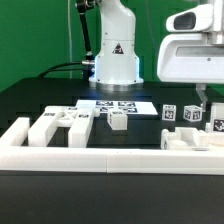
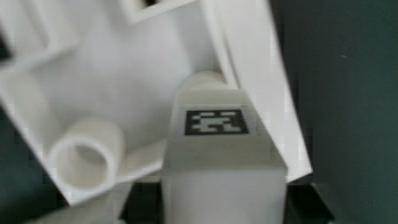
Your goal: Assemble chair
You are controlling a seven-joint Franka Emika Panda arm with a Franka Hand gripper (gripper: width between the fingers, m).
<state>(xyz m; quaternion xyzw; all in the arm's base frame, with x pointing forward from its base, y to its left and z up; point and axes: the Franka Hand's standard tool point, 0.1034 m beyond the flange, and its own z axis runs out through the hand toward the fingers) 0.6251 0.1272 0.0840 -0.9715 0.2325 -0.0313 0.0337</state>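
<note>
Fingers (image 1: 203,99) clamp a tagged chair piece (image 2: 217,150), their tips hidden from view.

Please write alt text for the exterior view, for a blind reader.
The gripper hangs low over tagged white chair parts at the exterior view's right of a black table. More parts lie at the left, behind a white rail; the marker board lies farther back.

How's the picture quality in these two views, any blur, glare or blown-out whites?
Exterior view: evenly lit and fairly sharp, though the white rail and chair parts are nearly blown out against the black table, and the end effector is large and clear but partly cut off by the right edge. Wrist view: very close and soft; the panel is almost featureless white, only the tag on the bar reads clearly.
</note>
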